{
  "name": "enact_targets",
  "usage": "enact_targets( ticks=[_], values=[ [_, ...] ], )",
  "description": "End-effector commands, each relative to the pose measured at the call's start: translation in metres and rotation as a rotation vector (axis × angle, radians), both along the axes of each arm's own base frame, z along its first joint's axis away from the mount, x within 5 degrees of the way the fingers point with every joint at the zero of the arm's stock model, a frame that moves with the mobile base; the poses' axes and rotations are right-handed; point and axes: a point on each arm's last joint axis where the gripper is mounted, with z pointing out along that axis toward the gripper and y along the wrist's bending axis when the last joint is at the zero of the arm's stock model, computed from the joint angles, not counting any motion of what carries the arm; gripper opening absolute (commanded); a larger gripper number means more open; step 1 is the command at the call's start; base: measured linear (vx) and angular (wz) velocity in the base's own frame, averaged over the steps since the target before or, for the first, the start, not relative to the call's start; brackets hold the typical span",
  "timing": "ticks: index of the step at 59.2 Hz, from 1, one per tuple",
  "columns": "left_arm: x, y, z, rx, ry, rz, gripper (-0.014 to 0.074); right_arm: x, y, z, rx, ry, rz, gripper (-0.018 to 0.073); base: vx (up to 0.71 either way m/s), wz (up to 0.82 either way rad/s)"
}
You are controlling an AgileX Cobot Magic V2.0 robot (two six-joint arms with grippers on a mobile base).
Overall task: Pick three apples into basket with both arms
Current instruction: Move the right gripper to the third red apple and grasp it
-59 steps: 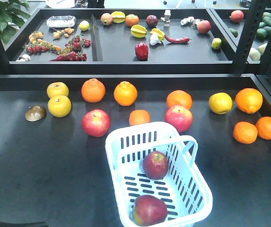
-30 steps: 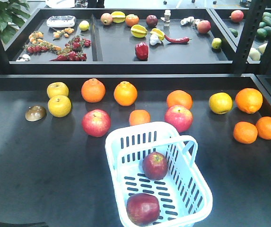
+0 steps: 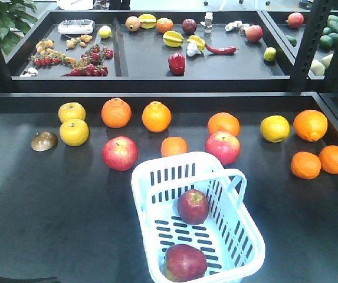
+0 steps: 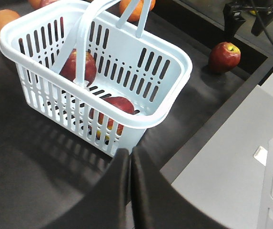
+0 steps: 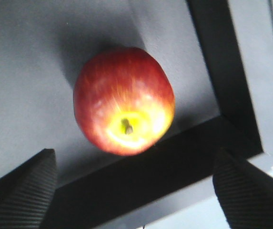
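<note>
The pale blue-white basket (image 3: 239, 236) stands at the front middle of the black table. Two dark-red apples lie in it, one mid-floor (image 3: 192, 206) and one at the near end (image 3: 184, 262). In the left wrist view the basket (image 4: 174, 62) shows both apples (image 4: 79, 67) (image 4: 119, 107), and my left gripper (image 4: 130, 157) is shut and empty just outside its near wall. A third apple (image 4: 224, 56) (image 5: 124, 100) rests on the table beside the raised front rim. My right gripper (image 5: 134, 164) (image 4: 247, 26) hovers open above it without touching. Only the tip of my left gripper appears in the front view.
Two lighter red apples (image 3: 120, 153) (image 3: 222, 147), several oranges (image 3: 156, 116) and yellow apples (image 3: 74, 131) lie behind the basket. A brown object (image 3: 44, 141) sits at the left. Back trays (image 3: 121, 71) hold mixed produce. The table's raised front rim (image 4: 212, 129) runs close to the third apple.
The near apple in the basket rocked left, then settled back towards the right. The apple behind it shifted slightly. Nothing else on the table moved.
</note>
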Motion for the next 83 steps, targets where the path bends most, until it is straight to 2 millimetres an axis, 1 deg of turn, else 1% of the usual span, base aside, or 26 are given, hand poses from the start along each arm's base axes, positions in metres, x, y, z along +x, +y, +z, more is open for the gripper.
enact_targets(
  ticks=[1,17,32,41,46,53,58,67,72,76,83],
  values=[
    [0.003,-0.001,0.011,-0.052,-0.025,0.033,-0.0006,0.006,-0.006,0.006,-0.032,-0.038,0.020,0.0615,0.00,0.00],
    [0.003,-0.001,0.010,-0.051,-0.026,0.033,-0.0006,0.012,-0.009,-0.013,-0.024,-0.026,0.034,0.0607,0.00,0.00],
    [0.004,0.000,0.011,-0.053,-0.030,0.037,-0.0006,0.014,-0.011,-0.032,-0.015,0.028,0.052,0.0596,0.00,0.00],
    [0.004,0.000,0.011,-0.053,-0.030,0.037,-0.0006,0.015,-0.012,-0.037,-0.010,0.030,0.061,0.0585,0.00,0.00],
    [0.004,0.000,0.011,-0.052,-0.031,0.037,-0.0006,0.016,-0.012,-0.036,-0.014,0.020,0.064,0.0566,0.00,0.00],
    [0.004,0.000,0.011,-0.053,-0.032,0.037,-0.0006,0.017,-0.011,-0.036,-0.010,0.017,0.067,0.0494,0.00,0.00],
    [0.004,0.000,0.011,-0.053,-0.032,0.037,-0.0006,0.017,-0.011,-0.032,-0.016,0.000,0.066,0.0411,0.00,0.00],
    [0.004,0.000,0.011,-0.052,-0.033,0.038,-0.0006,0.016,-0.010,-0.014,-0.042,-0.059,0.062,0.0232,0.00,0.00],
    [0.004,0.000,0.011,-0.052,-0.038,0.041,-0.0006,0.015,-0.007,0.002,-0.046,-0.115,0.041,0.0138,0.00,0.00],
    [0.005,0.000,0.011,-0.053,-0.040,0.043,-0.0006,0.014,-0.005,0.016,-0.049,-0.170,0.023,0.0080,0.00,0.00],
    [0.005,0.000,0.011,-0.053,-0.041,0.044,-0.0006,0.011,0.005,0.042,-0.011,-0.286,0.015,0.0001,0.00,0.00]
  ],
)
